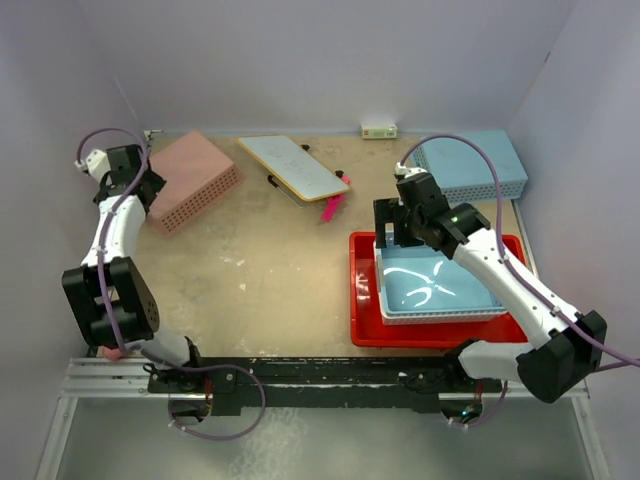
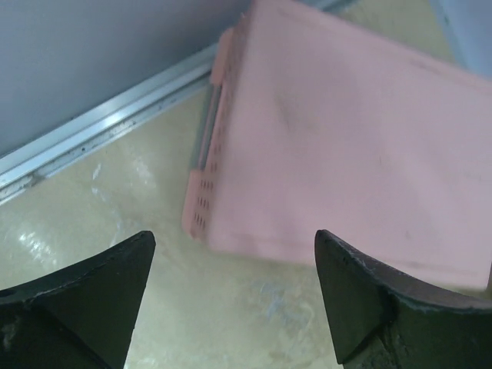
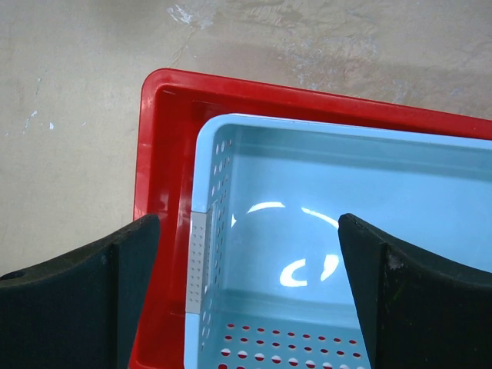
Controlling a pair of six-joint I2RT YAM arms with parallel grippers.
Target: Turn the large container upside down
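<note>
Both the left gripper [image 2: 232, 238] and right gripper [image 3: 247, 223] stand spread, empty. Lower right, the tray [image 1: 362, 290] holds a blue basket [image 1: 435, 285]; we would lift it out level by its rim before flipping.

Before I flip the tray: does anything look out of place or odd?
Yes: a blue basket sits upright inside the red tray, filling most of it. Flipping the tray now would likely tip the basket out too. The open right gripper hovers over the basket's corner, holding nothing.
</note>
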